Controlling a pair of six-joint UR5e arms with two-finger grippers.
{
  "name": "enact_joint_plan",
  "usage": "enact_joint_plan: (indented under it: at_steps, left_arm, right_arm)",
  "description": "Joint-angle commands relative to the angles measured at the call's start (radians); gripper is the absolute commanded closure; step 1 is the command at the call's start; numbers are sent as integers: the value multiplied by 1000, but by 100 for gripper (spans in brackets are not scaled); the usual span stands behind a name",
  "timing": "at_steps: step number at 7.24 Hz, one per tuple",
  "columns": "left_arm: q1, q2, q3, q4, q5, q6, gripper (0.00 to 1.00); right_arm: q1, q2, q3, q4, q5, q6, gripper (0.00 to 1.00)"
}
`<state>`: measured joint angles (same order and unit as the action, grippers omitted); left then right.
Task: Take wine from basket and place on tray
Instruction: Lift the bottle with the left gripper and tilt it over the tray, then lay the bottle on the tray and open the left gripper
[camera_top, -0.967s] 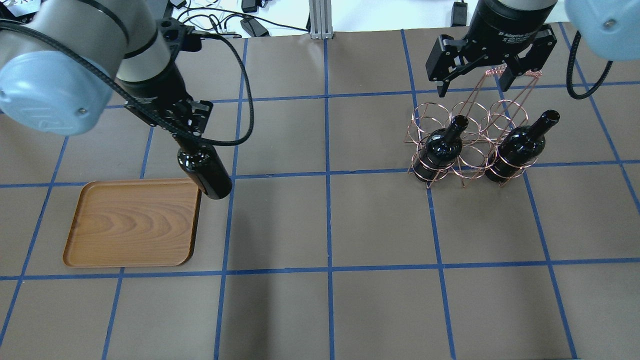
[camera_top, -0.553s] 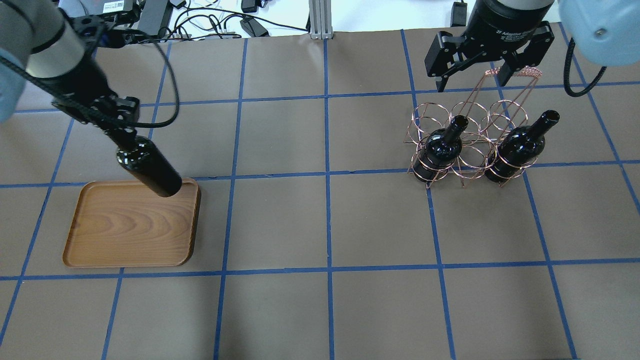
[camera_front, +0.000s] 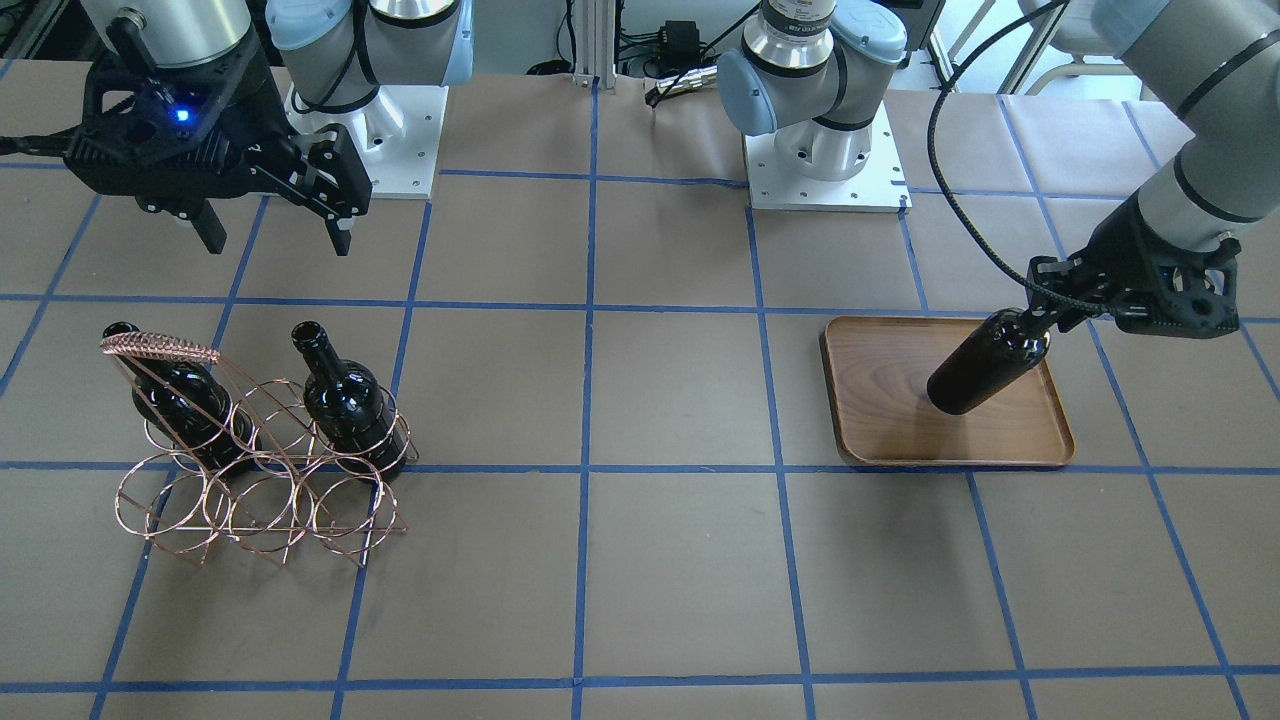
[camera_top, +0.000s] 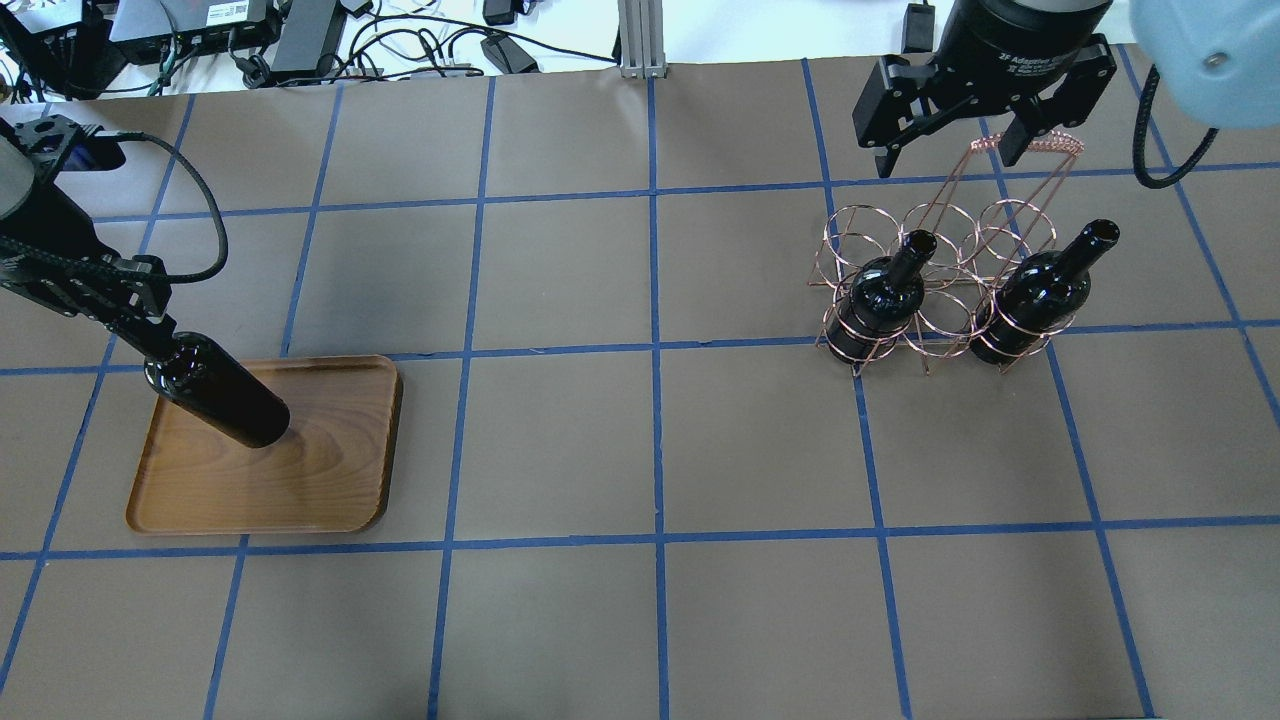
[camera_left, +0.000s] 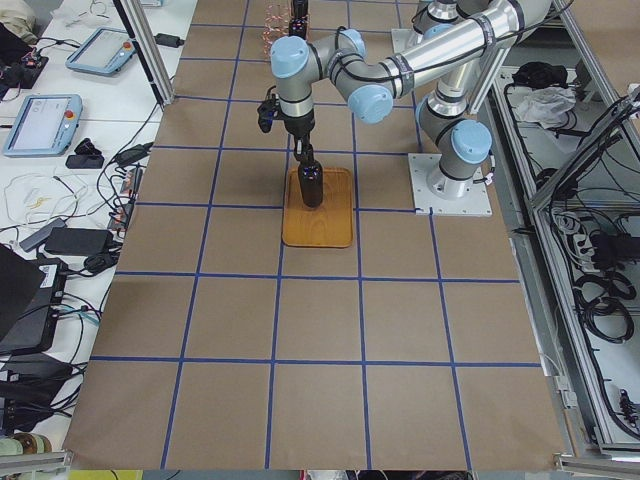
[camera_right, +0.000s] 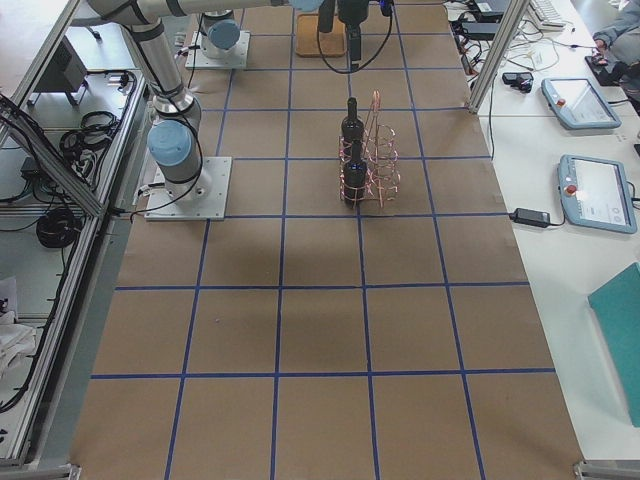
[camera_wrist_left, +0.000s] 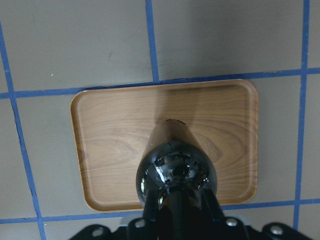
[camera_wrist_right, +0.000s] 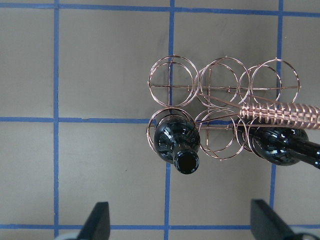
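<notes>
Wine (camera_top: 215, 405): glossy near-black glass bottle, no label, neck clamped in the left gripper (camera_top: 152, 338). Its base is over the tray (camera_top: 330, 470), roughly at the tray's middle. Cannot tell if the base touches the wood.

Tray is brown wood with visible grain, rounded corners and a low rim. It lies on the left-end side of the table, well apart from the basket (camera_top: 935, 300) on the right-end side.

Counts: three bottles, one tray, one basket with six rings. Two bottles stand in the basket (camera_top: 885, 295) (camera_top: 1035, 290), in the end rings of the row nearer the robot; four rings are empty.

Right gripper (camera_top: 948, 150) has its jaws spread wide, holds nothing, and hovers by the basket handle (camera_top: 1030, 145).

The exterior left view shows the held bottle upright, while the overhead view makes it look slanted. The left wrist view looks straight down its shoulder onto the tray. The right wrist view shows all six rings and one open bottle mouth (camera_wrist_right: 186, 162).
</notes>
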<state>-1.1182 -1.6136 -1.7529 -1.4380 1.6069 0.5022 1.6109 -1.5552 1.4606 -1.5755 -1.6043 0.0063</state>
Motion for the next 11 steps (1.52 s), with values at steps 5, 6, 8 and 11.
enact_joint_plan:
  at_steps: [5, 6, 8, 11]
  left_arm:
    - [-8, 0, 7, -1, 1, -61, 0]
    - [-21, 20, 27, -7, 1, -145, 0]
    - [-119, 27, 105, -41, -2, -277, 0]
    - [-346, 53, 141, -35, -8, -359, 0]
  right_arm:
    - [3, 1, -37, 2, 0, -5, 0]
    - [3, 1, -45, 14, -2, -6, 0]
    - [4, -5, -45, 98, -2, -5, 0]
    - [3, -3, -43, 94, 4, 3, 0]
